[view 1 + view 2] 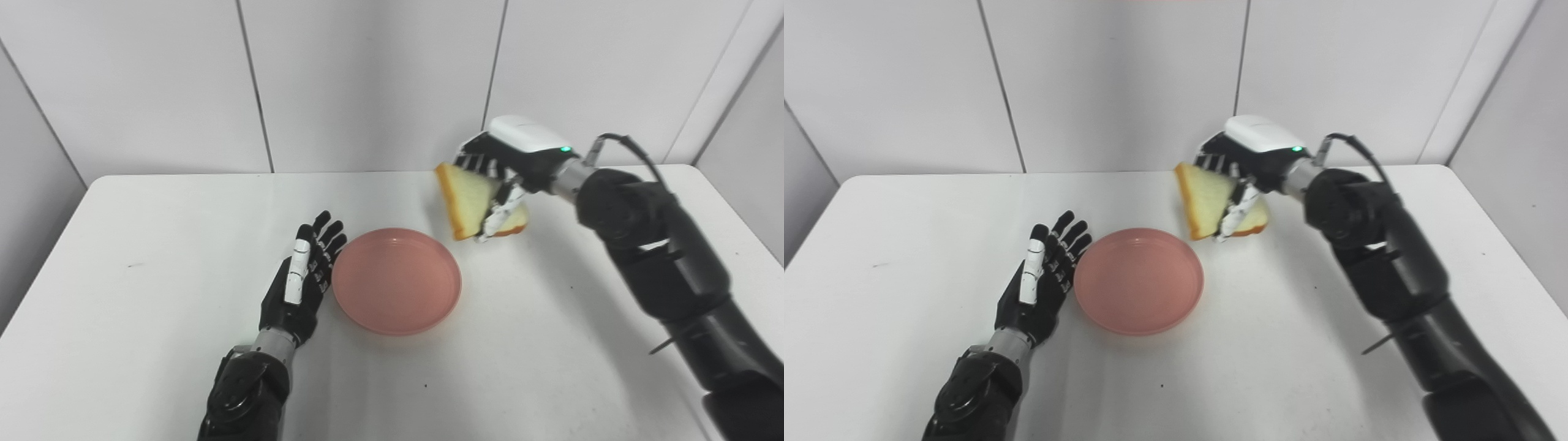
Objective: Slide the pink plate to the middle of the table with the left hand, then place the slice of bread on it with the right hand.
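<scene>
In the left eye view, the pink plate (396, 280) is sitting flat near the middle of the white tabletop (122, 275). The left hand (301, 280) is held just left of the plate, palm turned toward it, its fingers (323, 236) stretched straight and slightly apart, holding nothing; whether the fingertips are touching the plate's rim is hard to tell. Its forearm is running down to the bottom edge, where it is cut off. The right hand (511, 168) is hanging above the tabletop, behind and to the right of the plate, its fingers clamped on the slice of bread (471, 202). The slice is tilting steeply, its pale crumb facing the plate and its brown crust showing along the lower edge. It is clear of the plate and lifted off the tabletop. The thumb is crossing the slice's face and hiding part of it. The right arm is bending at the elbow and leaving the frame at the lower right.

In the right eye view, the same layout is showing, with the plate (1139, 280) slightly left of centre. The left hand (1038, 285) is showing more clearly beside the plate's rim, fingers still spread. More tabletop (1488, 257) is showing to the right of the right arm, and the bread (1213, 202) is again sitting behind and right of the plate in the right hand (1252, 165).
</scene>
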`<state>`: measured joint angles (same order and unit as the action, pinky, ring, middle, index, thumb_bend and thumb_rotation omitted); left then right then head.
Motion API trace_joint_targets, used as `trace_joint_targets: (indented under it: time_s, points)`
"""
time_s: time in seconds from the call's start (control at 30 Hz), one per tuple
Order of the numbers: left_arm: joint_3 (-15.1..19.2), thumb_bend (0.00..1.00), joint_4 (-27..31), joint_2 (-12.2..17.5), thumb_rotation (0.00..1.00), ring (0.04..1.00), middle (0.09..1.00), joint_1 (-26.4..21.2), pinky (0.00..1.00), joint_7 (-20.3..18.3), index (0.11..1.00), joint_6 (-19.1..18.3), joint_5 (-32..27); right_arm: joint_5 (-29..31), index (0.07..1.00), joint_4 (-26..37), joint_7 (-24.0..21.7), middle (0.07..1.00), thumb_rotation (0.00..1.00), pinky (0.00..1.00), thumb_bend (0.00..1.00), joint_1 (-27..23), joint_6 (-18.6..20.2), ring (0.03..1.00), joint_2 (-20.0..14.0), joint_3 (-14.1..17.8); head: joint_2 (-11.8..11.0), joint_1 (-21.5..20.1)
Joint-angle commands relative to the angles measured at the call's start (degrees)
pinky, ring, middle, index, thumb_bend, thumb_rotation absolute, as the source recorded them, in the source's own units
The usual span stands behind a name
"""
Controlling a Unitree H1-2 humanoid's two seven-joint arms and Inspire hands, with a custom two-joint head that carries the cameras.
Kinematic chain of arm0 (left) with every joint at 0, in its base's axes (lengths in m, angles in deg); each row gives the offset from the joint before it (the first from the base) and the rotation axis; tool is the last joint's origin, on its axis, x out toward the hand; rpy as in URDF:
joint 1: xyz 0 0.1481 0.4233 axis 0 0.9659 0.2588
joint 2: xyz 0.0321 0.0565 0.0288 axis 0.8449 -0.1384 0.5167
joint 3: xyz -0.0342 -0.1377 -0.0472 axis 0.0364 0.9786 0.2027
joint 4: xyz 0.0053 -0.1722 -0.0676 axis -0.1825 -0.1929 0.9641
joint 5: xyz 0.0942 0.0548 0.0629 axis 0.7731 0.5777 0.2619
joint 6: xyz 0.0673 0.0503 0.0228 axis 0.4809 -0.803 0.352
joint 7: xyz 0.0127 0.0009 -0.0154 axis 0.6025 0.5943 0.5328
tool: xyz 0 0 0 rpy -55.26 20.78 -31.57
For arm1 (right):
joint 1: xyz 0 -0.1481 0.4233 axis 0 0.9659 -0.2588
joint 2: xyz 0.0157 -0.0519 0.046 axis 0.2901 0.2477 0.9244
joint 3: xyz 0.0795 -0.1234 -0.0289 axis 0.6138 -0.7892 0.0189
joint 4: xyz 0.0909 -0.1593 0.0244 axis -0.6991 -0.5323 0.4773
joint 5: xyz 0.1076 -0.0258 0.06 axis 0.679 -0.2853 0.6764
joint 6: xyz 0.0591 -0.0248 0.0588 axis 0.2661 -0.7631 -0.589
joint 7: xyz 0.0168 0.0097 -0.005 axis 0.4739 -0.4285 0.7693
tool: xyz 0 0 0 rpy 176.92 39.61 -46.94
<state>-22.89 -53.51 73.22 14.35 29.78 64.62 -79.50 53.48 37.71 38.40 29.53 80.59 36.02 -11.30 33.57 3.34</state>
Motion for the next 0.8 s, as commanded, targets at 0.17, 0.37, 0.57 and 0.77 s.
trace_joint_targets:
  time_s: [0.17,0.37,0.57,0.77]
  points:
    - [-0.42,0.81,-1.7,-0.18,0.91,0.957,0.945,0.8,0.97,1.59,0.932,-1.87,1.2,-0.34,0.548,0.69,1.33,0.49,0.0,0.39,0.51,-4.03,-2.84,0.386,2.65,-1.8,0.24,-0.15]
    - [-0.1,0.81,-1.58,-0.29,0.89,0.954,0.945,0.82,0.96,1.61,0.941,-1.92,0.91,-2.87,0.545,0.43,1.2,0.491,0.0,0.39,0.51,-4.57,-1.5,0.386,5.13,-4.47,0.55,-0.59]
    - [-0.08,0.8,-1.36,-0.51,0.9,0.957,0.952,0.78,0.96,1.94,0.957,-1.73,1.16,-4.0,0.556,-1.46,1.81,0.49,0.0,0.38,0.51,-4.38,-2.42,0.378,7.3,-5.62,1.18,-0.29]
    - [-0.05,0.82,-1.48,-0.57,0.9,0.959,0.956,0.59,0.96,1.66,0.963,-1.88,0.93,-5.71,0.525,-2.48,-0.34,0.487,0.0,0.51,0.52,-4.95,-2.63,0.406,7.67,-8.57,1.5,-0.18]
